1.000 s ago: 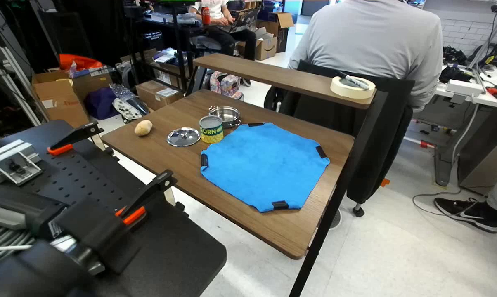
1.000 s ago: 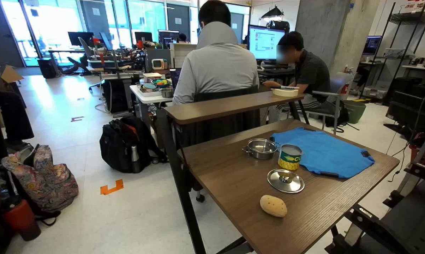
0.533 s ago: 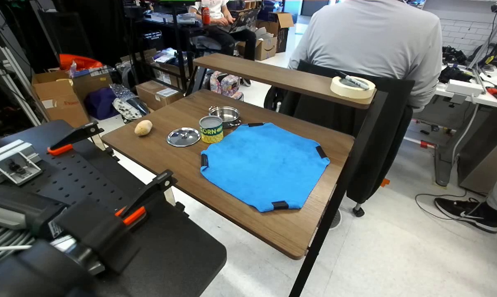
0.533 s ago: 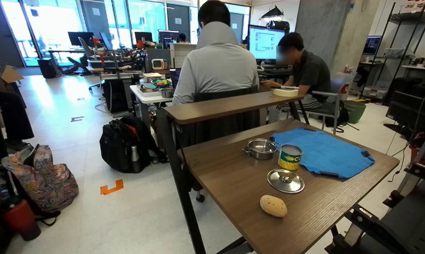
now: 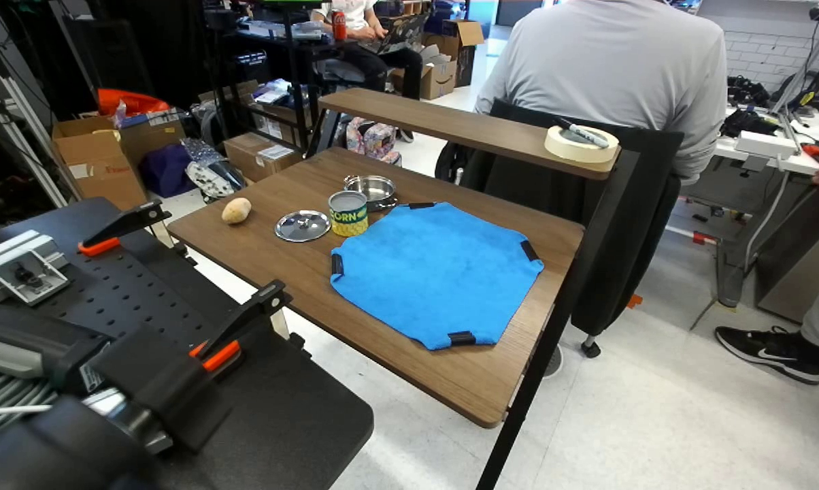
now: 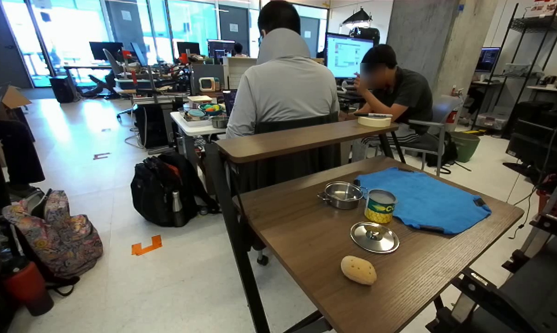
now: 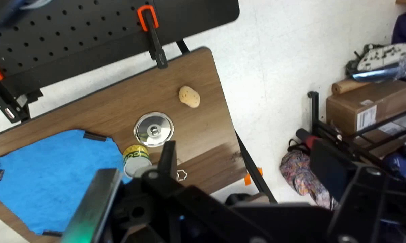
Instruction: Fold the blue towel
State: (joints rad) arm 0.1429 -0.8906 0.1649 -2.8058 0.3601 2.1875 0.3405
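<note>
Blue towel (image 5: 435, 275) is being seen unfolded near the centre of an exterior view, nothing is being held by the gripper (image 7: 244, 152), its jaws wide apart, and toppling of the corn can (image 5: 349, 218) just beside is being risked should the towel be dragged into it.

Glass panes (image 6: 192, 23) glow at eleven o'clock in an exterior view, their glare (faintly bluish) streaking the floor (image 6: 79, 121).

Three views share table (image 5: 301, 269) and towel (image 5: 437, 272)
Wrist view faces steeply down; both exterior views slant in from different sides
</note>
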